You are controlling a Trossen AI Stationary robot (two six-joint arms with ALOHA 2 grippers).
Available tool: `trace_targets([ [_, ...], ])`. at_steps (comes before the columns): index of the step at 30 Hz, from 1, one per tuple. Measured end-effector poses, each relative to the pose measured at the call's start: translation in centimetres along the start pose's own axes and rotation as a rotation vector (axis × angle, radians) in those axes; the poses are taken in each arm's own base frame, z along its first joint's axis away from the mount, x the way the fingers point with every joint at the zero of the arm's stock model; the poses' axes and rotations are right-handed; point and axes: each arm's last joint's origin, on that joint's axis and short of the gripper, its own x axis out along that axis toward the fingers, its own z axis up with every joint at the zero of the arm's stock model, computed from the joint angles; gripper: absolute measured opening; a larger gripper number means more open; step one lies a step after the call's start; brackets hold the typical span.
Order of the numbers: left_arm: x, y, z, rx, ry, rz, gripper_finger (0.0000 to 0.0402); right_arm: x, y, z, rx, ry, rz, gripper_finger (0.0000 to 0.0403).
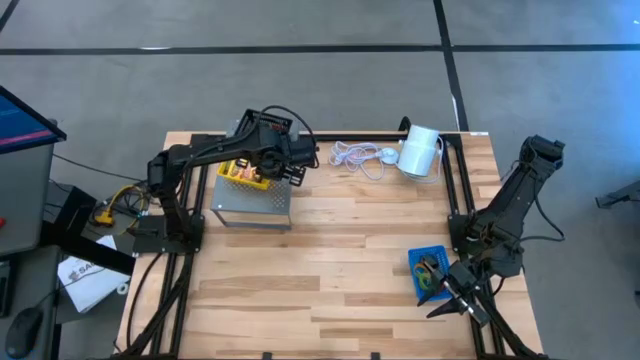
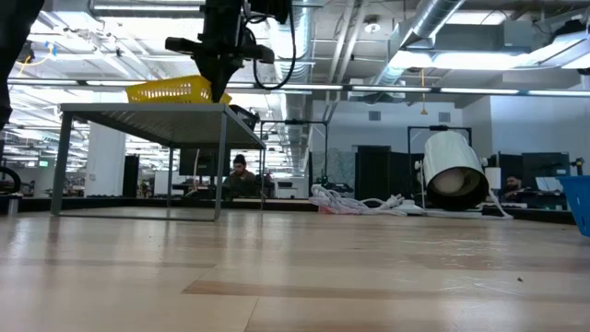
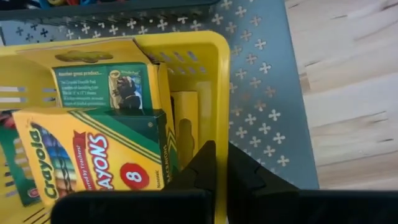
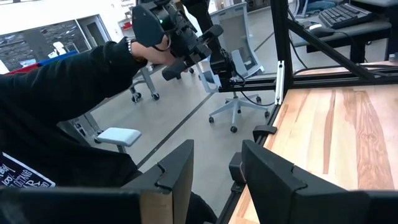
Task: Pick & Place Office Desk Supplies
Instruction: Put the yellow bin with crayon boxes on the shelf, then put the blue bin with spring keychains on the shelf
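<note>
A yellow tray [image 1: 243,172] holding crayon boxes [image 3: 93,162] sits atop a grey perforated metal stand [image 1: 250,205] at the table's far left. My left gripper [image 3: 219,171] is shut at the tray's end wall, on the side toward the table's right; in the low view this gripper [image 2: 219,88] comes down from above. A blue tray [image 1: 428,262] with rubber bands in it lies near the table's right near corner. My right gripper [image 1: 450,305] hovers above the blue tray's near side, level, open, with nothing between its fingers [image 4: 180,174]. My left gripper pinches the yellow tray's end wall [image 3: 219,134], one finger [image 3: 200,171] inside the tray and one outside. The fingers come steeply from above. The tray's bottom [image 2: 180,99] is at the stand's top; whether it is lifted I cannot tell.
A coiled white cord [image 1: 358,155] and a white cylinder [image 1: 420,150] lie at the far edge, right of the stand. Black frame rails [image 1: 455,190] run along the right side. A person in a black sleeve [image 4: 68,99] is beside the table. Bare wood [image 1: 330,270] fills the middle.
</note>
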Motion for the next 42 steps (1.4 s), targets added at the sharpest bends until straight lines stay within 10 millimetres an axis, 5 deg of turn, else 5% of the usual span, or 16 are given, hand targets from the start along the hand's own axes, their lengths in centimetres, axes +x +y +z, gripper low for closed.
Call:
trace_targets([
  [22,0.3,-0.9,1.1,-0.063,0.006,-0.149,0.0010,-0.1,0.2,0.0,0.003,-0.001,0.009,0.0133],
  [42,0.3,-0.9,1.0,-0.067,0.072,-0.192,0.0101,-0.1,0.2,0.0,0.002,0.001,0.008,0.0133],
])
